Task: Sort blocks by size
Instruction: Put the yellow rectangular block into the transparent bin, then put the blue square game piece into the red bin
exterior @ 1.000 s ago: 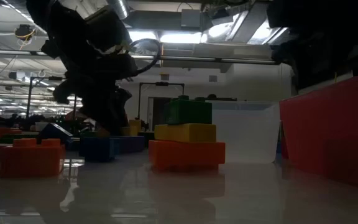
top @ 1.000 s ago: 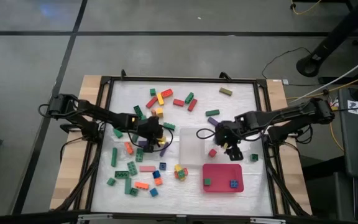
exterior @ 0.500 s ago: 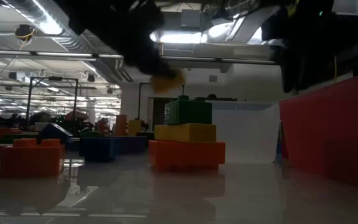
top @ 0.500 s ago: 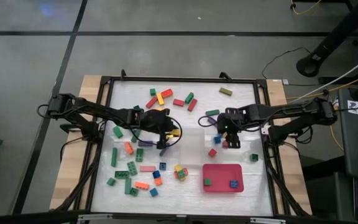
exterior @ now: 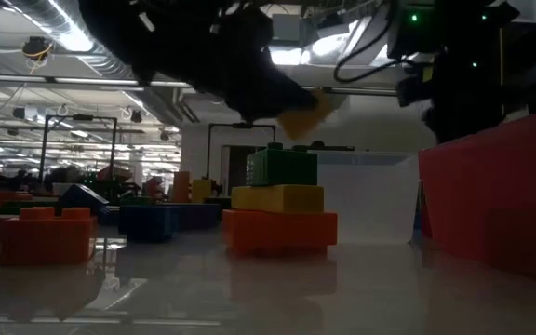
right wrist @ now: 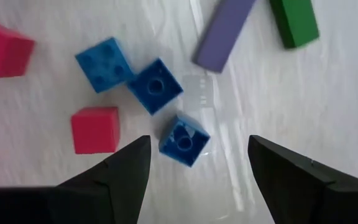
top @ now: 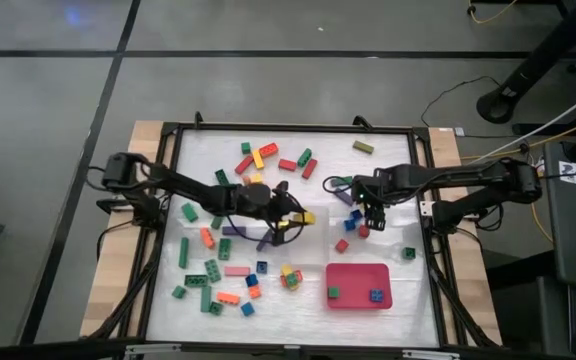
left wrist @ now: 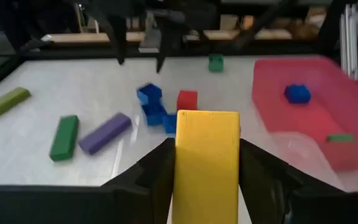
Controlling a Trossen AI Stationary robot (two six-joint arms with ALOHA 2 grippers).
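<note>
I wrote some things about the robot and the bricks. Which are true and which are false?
1. The left gripper has a yellow bar between its fingers. True.
2. The red tray holds no blocks. False: a green block and a blue block lie in it.
3. The right gripper is open above small blue bricks. True.
4. The right gripper grips a red brick. False: it holds nothing.

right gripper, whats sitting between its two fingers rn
In the right wrist view, a small blue block lies on the table in the gap of the open right gripper, not touched. Two more blue blocks and a red block lie beyond it.
</note>
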